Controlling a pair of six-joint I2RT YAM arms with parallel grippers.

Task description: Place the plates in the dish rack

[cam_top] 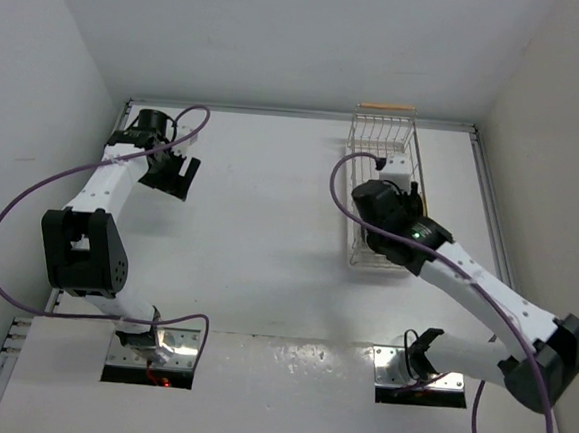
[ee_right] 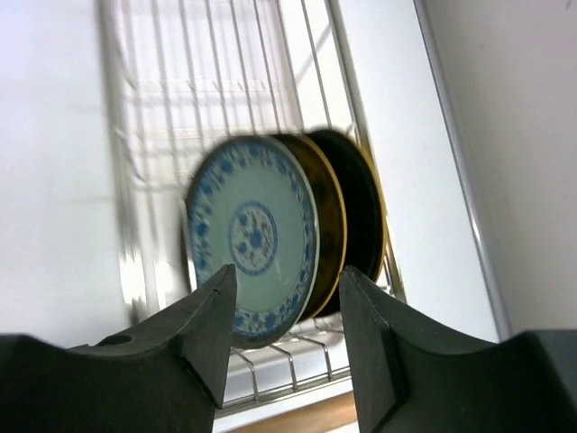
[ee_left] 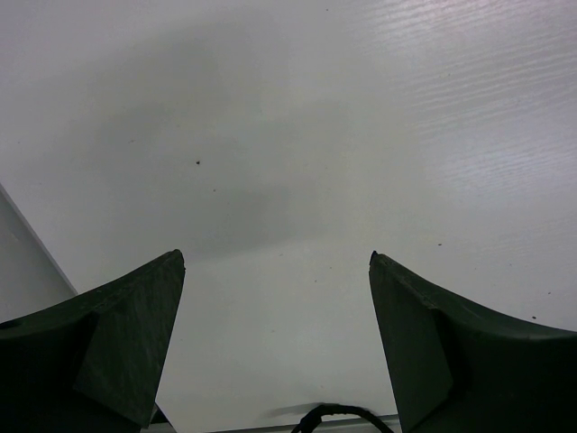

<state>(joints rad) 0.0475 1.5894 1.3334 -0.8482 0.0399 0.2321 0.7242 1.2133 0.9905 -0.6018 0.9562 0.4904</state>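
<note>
The dish rack (cam_top: 384, 134), a white wire basket with a wooden handle (cam_top: 386, 108), stands at the back right. In the right wrist view three plates stand on edge in the dish rack (ee_right: 207, 81): a pale blue patterned plate (ee_right: 252, 239) in front, an amber one (ee_right: 332, 216) behind it, then a dark one (ee_right: 361, 203). My right gripper (ee_right: 288, 275) hovers over the rack's near end, jaws apart on either side of the blue plate's lower edge without touching it. Far to the left, my left gripper (cam_top: 172, 175) is open over bare table (ee_left: 277, 262).
The rack's near wooden handle (ee_right: 297, 417) lies just below my right fingers. A metal rail (cam_top: 491, 207) runs along the table's right edge by the wall. Purple cables (cam_top: 4, 214) loop off both arms. The rack's far half holds no plates.
</note>
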